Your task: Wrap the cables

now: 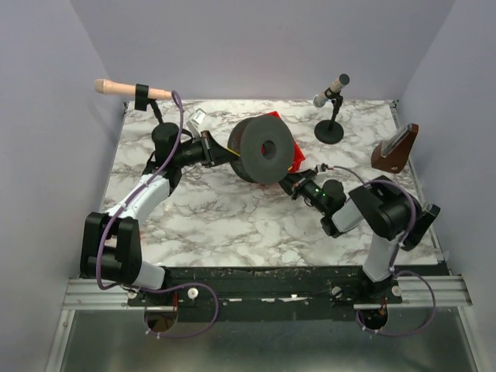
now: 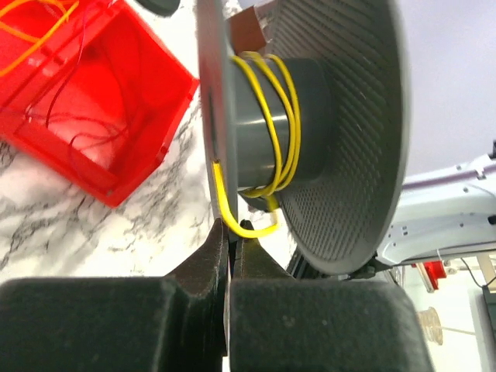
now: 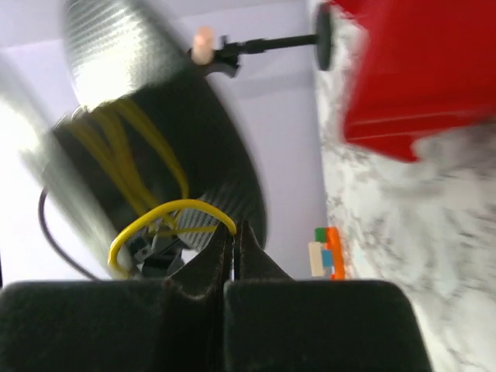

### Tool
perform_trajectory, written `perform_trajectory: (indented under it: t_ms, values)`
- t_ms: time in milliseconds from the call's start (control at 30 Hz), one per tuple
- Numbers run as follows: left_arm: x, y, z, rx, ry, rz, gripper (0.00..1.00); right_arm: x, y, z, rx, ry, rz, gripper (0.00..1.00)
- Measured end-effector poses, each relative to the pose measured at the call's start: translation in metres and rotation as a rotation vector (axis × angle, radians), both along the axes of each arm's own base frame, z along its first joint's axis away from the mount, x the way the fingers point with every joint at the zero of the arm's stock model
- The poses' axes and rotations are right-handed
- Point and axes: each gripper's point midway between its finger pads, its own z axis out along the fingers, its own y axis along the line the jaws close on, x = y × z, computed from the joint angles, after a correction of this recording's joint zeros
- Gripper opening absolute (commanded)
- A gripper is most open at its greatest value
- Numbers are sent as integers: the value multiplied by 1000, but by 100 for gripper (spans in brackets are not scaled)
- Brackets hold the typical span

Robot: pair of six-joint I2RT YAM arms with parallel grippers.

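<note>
Both your left gripper and right gripper clamp shut on yellow cable, at nine and five o'clock of the spool; marble tabletop, lilac walls.

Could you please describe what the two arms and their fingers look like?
The left arm and right arm have black joints joined by white links, each trailed by a purple cord. The fingers are matte black tapering wedges; a green light glows by the right wrist.

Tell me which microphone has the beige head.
The far-left microphone, lying level on its stand; the grey microphone, further right, tilts upward.
</note>
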Motion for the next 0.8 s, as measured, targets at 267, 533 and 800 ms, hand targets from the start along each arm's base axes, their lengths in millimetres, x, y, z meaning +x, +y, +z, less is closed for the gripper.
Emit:
perform_trajectory:
  t_ms: [267, 533, 800]
  values:
    - [-15, -4, -28, 68, 1, -45, 0, 1, -24, 0, -30, 16, -70, 1]
    - [-31, -13, 27, 42, -200, -162, 0, 7, -44, 74, -86, -245, -96, 1]
    - [-46, -4, 17, 153, -281, -247, 0, 8, -29, 73, -215, -365, 34, 1]
